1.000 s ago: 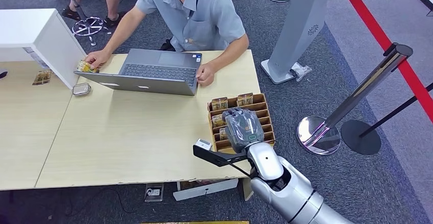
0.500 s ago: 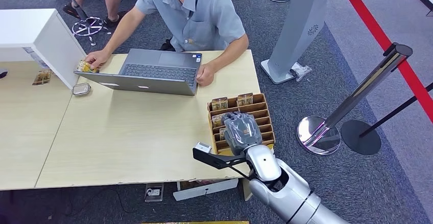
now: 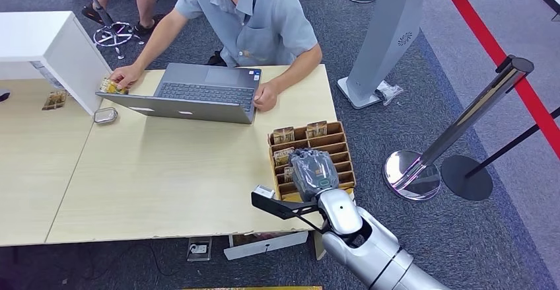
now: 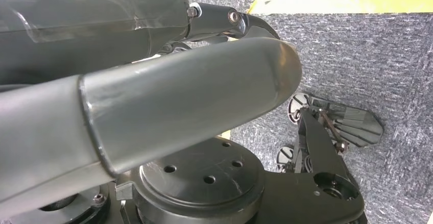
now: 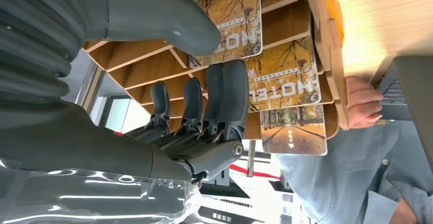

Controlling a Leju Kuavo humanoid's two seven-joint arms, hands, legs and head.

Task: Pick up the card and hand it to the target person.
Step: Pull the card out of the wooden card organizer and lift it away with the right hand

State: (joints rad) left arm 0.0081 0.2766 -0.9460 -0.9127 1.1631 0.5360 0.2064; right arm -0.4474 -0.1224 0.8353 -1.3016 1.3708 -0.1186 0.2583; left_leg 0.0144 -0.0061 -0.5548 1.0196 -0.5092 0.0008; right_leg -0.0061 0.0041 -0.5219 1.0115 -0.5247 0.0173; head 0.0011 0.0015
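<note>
While the right robot hand (image 3: 314,170), fingers parted and holding nothing, is hovering over the card rack (image 3: 340,146) at centre right, it is risking catching two neighbouring cards (image 5: 286,79) together.

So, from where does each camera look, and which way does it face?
Head view: high on the body, looking down at the table; right arm and right robot hand over the card rack.
Left wrist view: behind the left robot hand, facing carpet.
Right wrist view: behind the right robot hand, facing the rack.
Shared: rack, cards.
</note>
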